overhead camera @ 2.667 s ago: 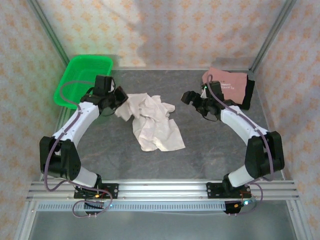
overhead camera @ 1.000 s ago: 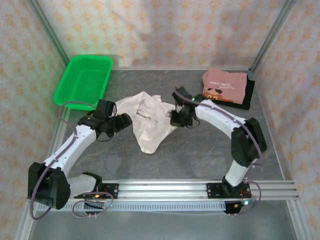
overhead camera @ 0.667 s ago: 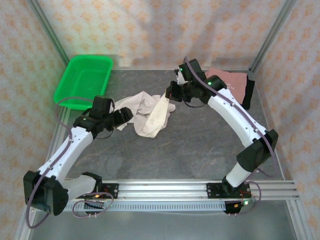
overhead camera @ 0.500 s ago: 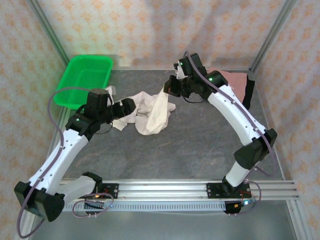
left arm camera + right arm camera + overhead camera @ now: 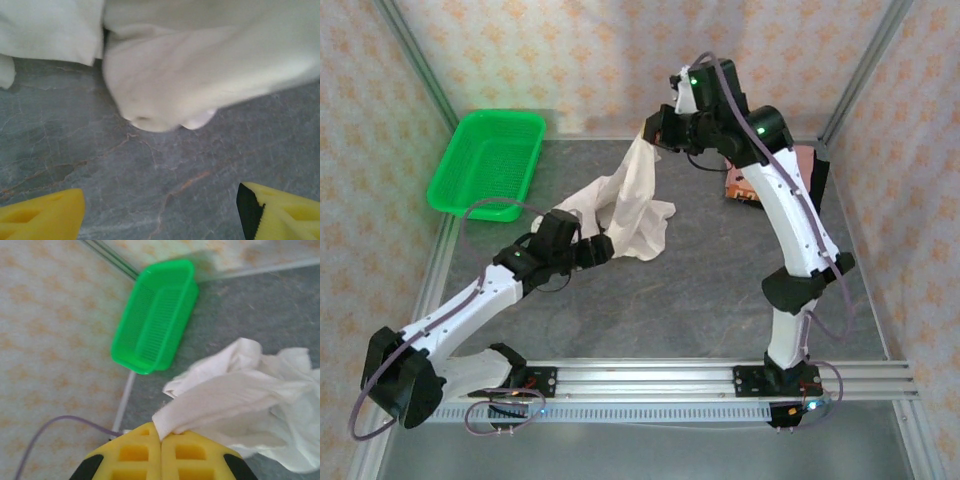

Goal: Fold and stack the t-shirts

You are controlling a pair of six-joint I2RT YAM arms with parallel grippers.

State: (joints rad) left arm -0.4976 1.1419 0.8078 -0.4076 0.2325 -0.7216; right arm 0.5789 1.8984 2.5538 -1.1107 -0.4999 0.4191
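Note:
The cream-white t-shirt (image 5: 638,205) hangs from one corner, its lower part bunched on the grey table (image 5: 720,290). My right gripper (image 5: 654,131) is raised high at the back and is shut on that corner (image 5: 167,422). My left gripper (image 5: 599,251) stands open low over the table, just in front of the shirt's lower fold (image 5: 200,70). Its yellow fingertips (image 5: 42,215) are wide apart with only bare table between them. A dusty-pink t-shirt (image 5: 737,189) lies folded at the back right on a black t-shirt (image 5: 818,185), both partly hidden by the right arm.
A green mesh basket (image 5: 490,160) (image 5: 155,315) sits at the back left corner. Patterned walls and metal frame posts (image 5: 415,55) close in the table on three sides. The arms' mounting rail (image 5: 640,380) runs along the near edge.
My right gripper has carried the shirt corner up and toward the back, stretching the cloth tall. My left arm has swung right and nearer, to the shirt's lower edge.

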